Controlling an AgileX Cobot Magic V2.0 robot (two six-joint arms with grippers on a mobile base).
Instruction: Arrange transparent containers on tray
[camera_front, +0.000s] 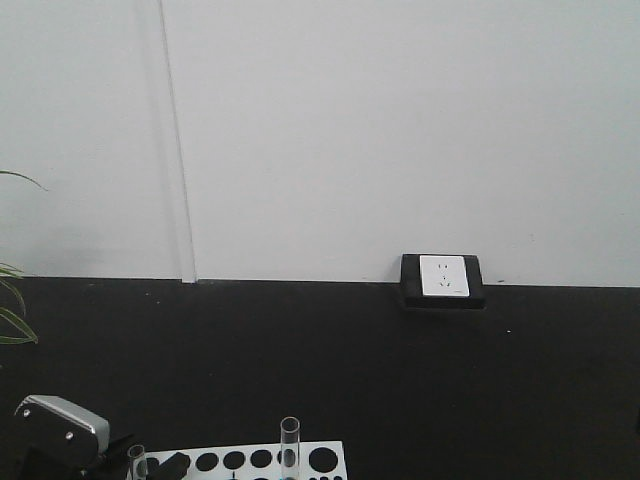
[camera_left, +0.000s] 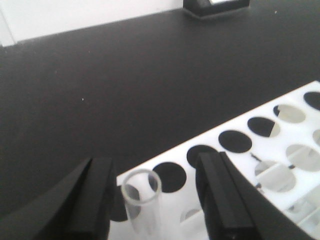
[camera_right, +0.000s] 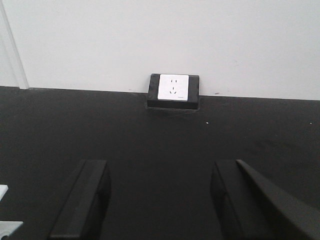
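The white perforated rack (camera_left: 267, 147), lower right in the left wrist view, holds a test tube (camera_left: 141, 192) upright between the spread, non-gripping jaws of the left gripper (camera_left: 156, 167). The tube sits nearer the left-hand finger, so an off-centre close would likely tilt the slick glass or jam it in its hole. The right gripper (camera_right: 159, 172) hangs open and empty over the black table (camera_right: 160, 130); the yellow tray is in no view, and no writing can be read, even on the wall socket (camera_right: 173, 87).

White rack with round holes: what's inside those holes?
Two clear glass test tubes stand in the white plastic rack; one sits between the left gripper's open jaws. Several holes look empty. Their bottoms are hidden below the top plate.
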